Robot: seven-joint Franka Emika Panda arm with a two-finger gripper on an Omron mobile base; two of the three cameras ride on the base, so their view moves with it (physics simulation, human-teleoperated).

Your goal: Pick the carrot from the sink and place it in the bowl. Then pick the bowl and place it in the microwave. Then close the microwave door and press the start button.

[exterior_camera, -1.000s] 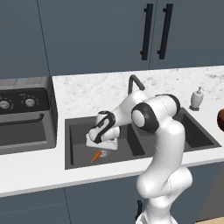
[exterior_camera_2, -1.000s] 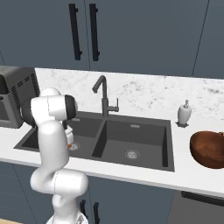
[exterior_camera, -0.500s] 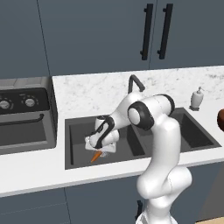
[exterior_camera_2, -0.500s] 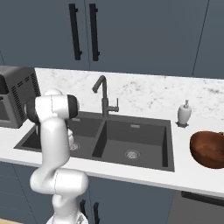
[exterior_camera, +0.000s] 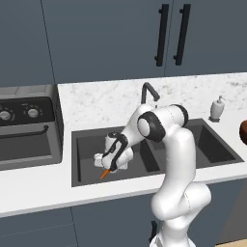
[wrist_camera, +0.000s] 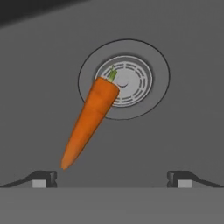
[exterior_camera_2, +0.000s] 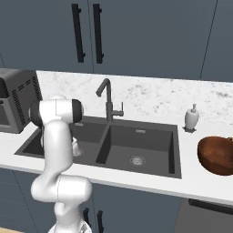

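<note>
The arm reaches down into the left basin of the dark grey double-basin sink (exterior_camera: 87,144), and the gripper (exterior_camera: 111,163) hangs low over the basin floor, close above the carrot (exterior_camera: 104,173). In the hand view the two finger tips stand wide apart at the bottom, with nothing between them; the left finger tip (wrist_camera: 43,177) sits just beside the carrot's pointed end, and the right one is well off to the other side. The carrot (wrist_camera: 89,120) lies flat on the basin floor, its thick green-tufted end resting over the edge of the round metal drain (wrist_camera: 124,78) and its thin tip pointing toward the gripper. The reddish-brown bowl (exterior_camera_2: 217,154) stands on the white counter to the right of the sink, near the soap dispenser (exterior_camera_2: 191,118), well apart from the carrot.
</note>
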